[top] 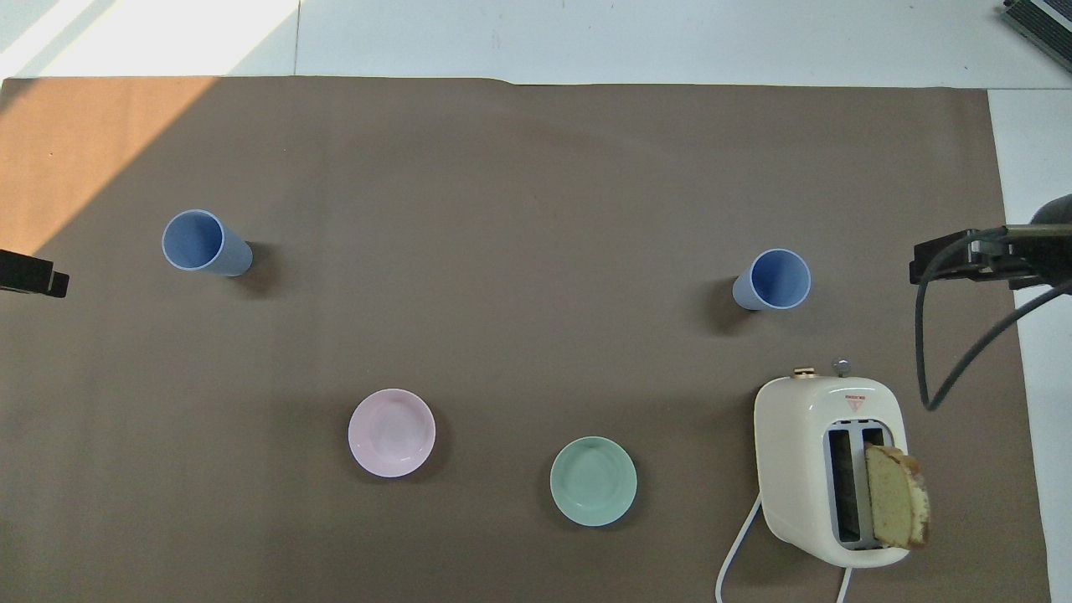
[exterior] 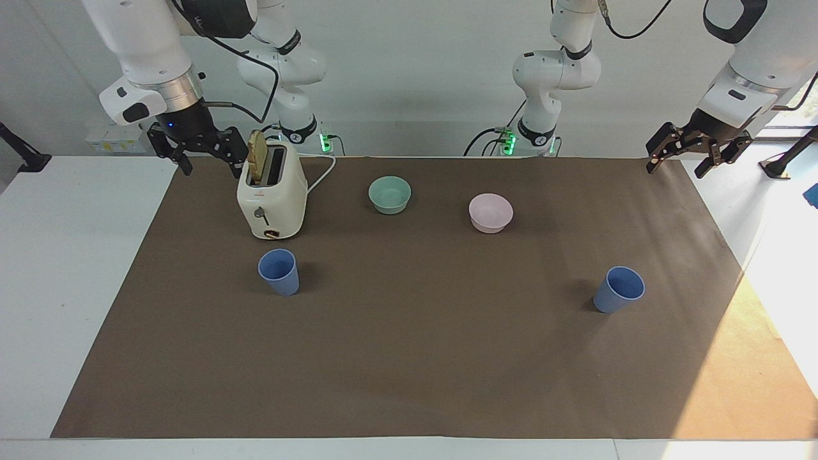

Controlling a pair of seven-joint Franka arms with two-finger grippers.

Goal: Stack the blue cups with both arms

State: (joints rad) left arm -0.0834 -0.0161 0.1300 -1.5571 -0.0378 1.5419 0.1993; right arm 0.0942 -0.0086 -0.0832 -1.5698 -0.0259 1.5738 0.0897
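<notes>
Two blue cups stand upright and apart on the brown mat [exterior: 422,358]. One cup [exterior: 279,271] [top: 775,280] is toward the right arm's end, just farther from the robots than the toaster. The other cup [exterior: 618,289] [top: 203,244] is toward the left arm's end. My right gripper [exterior: 208,165] [top: 963,258] is open and empty, raised beside the toaster over the mat's edge. My left gripper [exterior: 679,165] [top: 32,275] is open and empty, raised over the mat's edge at its own end. Neither gripper is near a cup.
A cream toaster [exterior: 271,201] [top: 825,469] holds a slice of bread [exterior: 257,156] and its white cord trails toward the robots. A teal bowl [exterior: 390,194] [top: 593,481] and a pink bowl [exterior: 490,213] [top: 391,432] sit nearer to the robots than the cups.
</notes>
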